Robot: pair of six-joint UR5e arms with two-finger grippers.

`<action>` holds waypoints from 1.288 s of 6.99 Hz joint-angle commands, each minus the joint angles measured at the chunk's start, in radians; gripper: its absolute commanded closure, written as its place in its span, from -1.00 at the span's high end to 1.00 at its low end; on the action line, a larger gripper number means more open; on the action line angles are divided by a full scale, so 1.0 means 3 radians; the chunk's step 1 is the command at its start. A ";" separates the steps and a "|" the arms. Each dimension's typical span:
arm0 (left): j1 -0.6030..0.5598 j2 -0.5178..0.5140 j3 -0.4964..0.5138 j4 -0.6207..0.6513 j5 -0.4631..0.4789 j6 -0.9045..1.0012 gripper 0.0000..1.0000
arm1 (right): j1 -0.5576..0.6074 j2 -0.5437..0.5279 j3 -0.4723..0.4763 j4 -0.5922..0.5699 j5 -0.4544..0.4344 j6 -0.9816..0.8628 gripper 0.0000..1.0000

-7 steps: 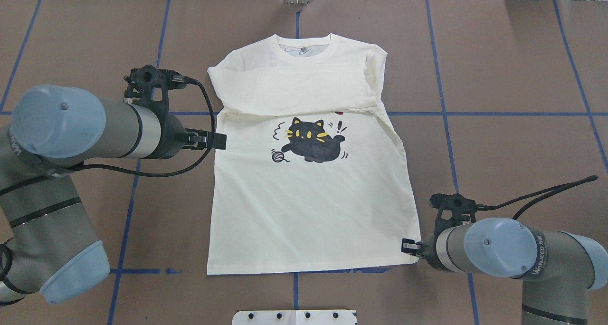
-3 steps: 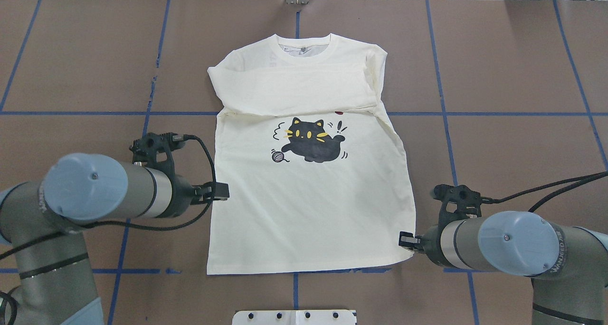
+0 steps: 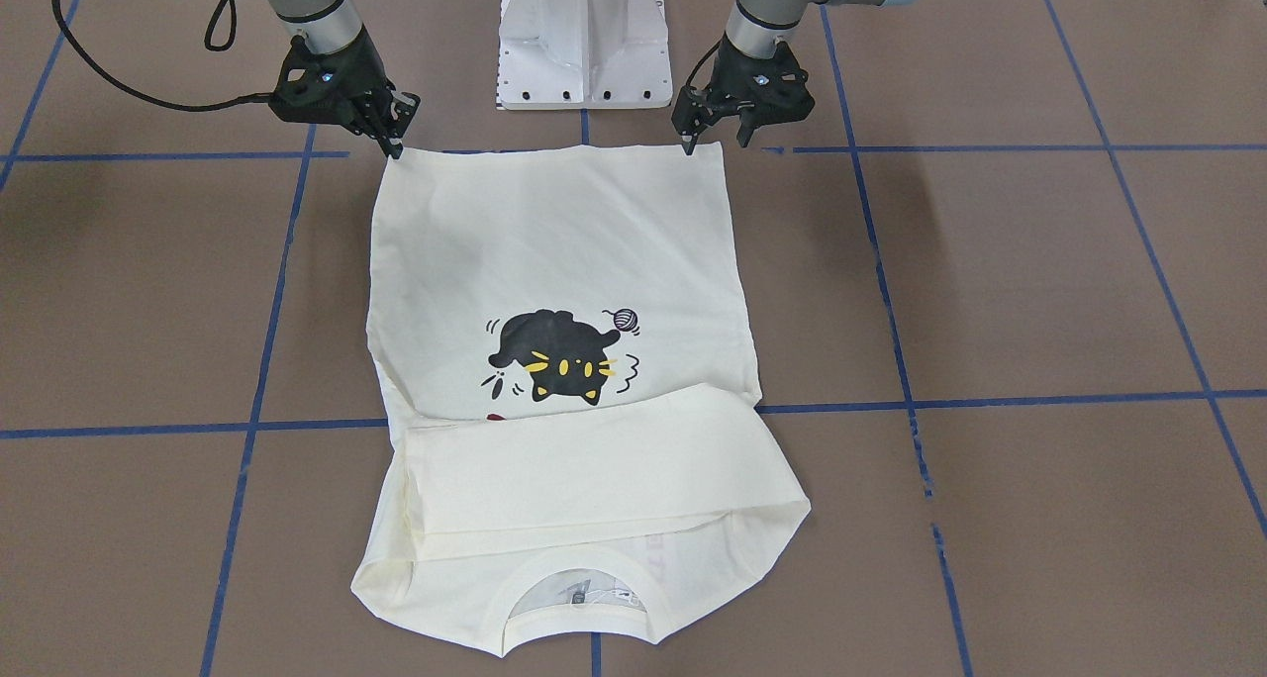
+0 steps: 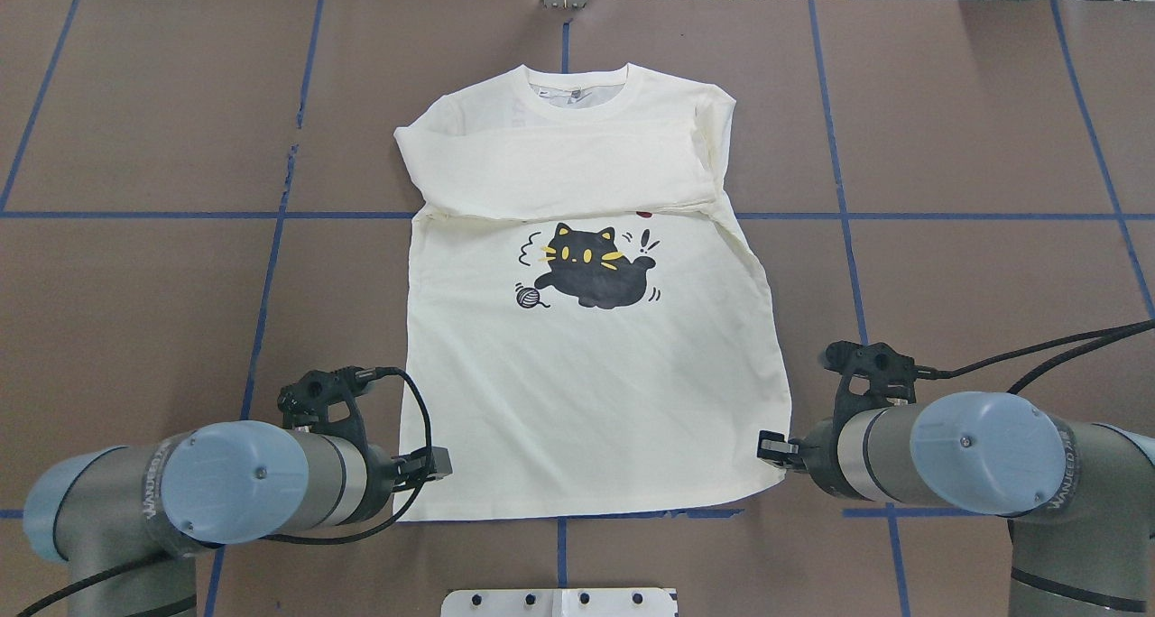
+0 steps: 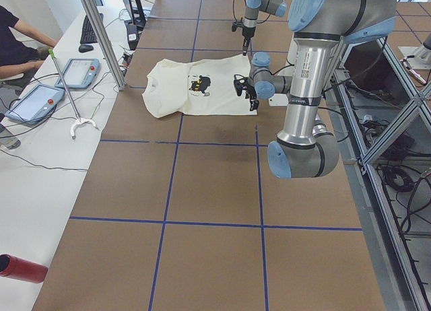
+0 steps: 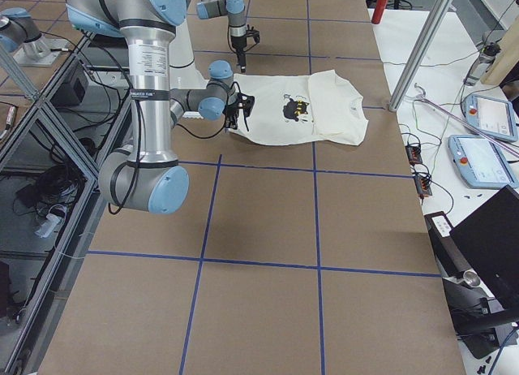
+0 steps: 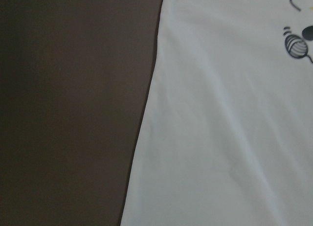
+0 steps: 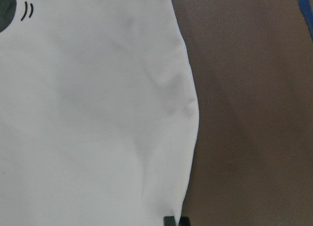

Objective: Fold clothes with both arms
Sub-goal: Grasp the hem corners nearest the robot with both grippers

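Where the left arm [image 4: 244, 495] comes in, its casing reads WANJEED. The left gripper [image 3: 715, 141] hangs spread open and empty over the near-left hem corner of the one T-shirt [image 4: 586, 400]. That shirt lies flat on the brown table [image 4: 947, 130], collar far, sleeves folded across the chest above one black cat [image 4: 591, 270] and one yarn ball [image 4: 531, 297]. Its neck label is unreadable. The right gripper [image 3: 396, 141], on the second WANJEED-marked arm [image 4: 984, 455], is pinched closed on the near-right hem corner.
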 commanded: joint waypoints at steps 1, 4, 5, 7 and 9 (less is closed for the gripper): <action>0.0082 0.0015 0.0151 0.0065 0.0109 -0.0072 0.74 | 0.0018 0.0025 0.0001 0.0000 0.0008 0.0000 -1.00; 0.0103 0.0005 0.0183 0.0080 0.0139 -0.0077 0.51 | 0.0034 0.0020 0.0001 0.0000 0.0018 0.0000 -1.00; 0.0123 0.0000 0.0183 0.0161 0.0139 -0.0077 0.36 | 0.0039 0.0020 0.0001 0.0000 0.0023 0.0000 -1.00; 0.0149 -0.0036 0.0142 0.0310 0.0139 -0.0077 0.18 | 0.0044 0.0020 0.0001 0.0000 0.0023 -0.0005 -1.00; 0.0154 -0.0086 0.0142 0.0321 0.0139 -0.0077 0.18 | 0.0059 0.0020 -0.0004 0.0000 0.0028 -0.0005 -1.00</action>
